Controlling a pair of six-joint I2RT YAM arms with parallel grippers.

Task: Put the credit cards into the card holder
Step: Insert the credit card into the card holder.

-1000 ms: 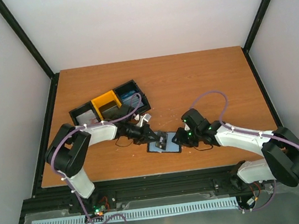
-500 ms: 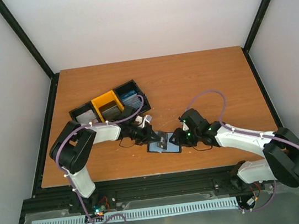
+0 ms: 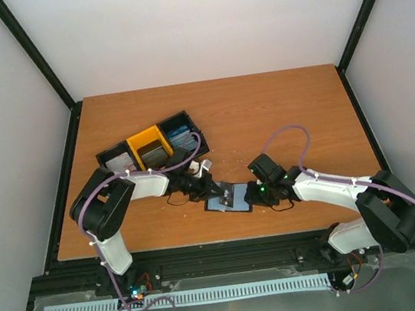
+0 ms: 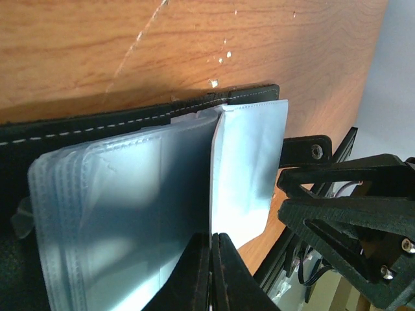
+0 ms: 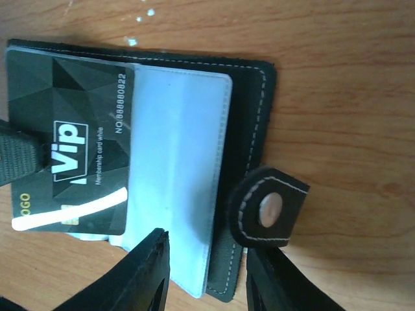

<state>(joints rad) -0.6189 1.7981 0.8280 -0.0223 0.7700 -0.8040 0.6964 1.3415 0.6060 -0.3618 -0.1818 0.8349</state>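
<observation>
The card holder (image 3: 227, 199) lies open close to the near edge of the tabletop (image 3: 278, 107), about midway along it, with both arms bent in over it. The left claw (image 3: 207, 189) is pinched together on one end of a dark VIP card (image 5: 71, 149). The card's other end lies across the top plastic sleeve, though I cannot tell whether it is inside the pocket or only on top of it. The right claw (image 3: 253, 192) stands with its jaws apart at the holder's edge beside the snap tab (image 5: 269, 207), gripping nothing that I can see.

I judge the job to be at an early or middle stage — one card is going in, and stacks of cards (image 3: 180, 137) are waiting in the bins (image 3: 145, 135) near the far-left corner.

From above, the holder is just a small light-blue and dark patch between two claws. The right wrist view shows the card's printing and the tab. The left wrist view shows the fanned clear sleeves (image 4: 123, 207) edge-on — they look pale, with no card in any of them that I can make out.
</observation>
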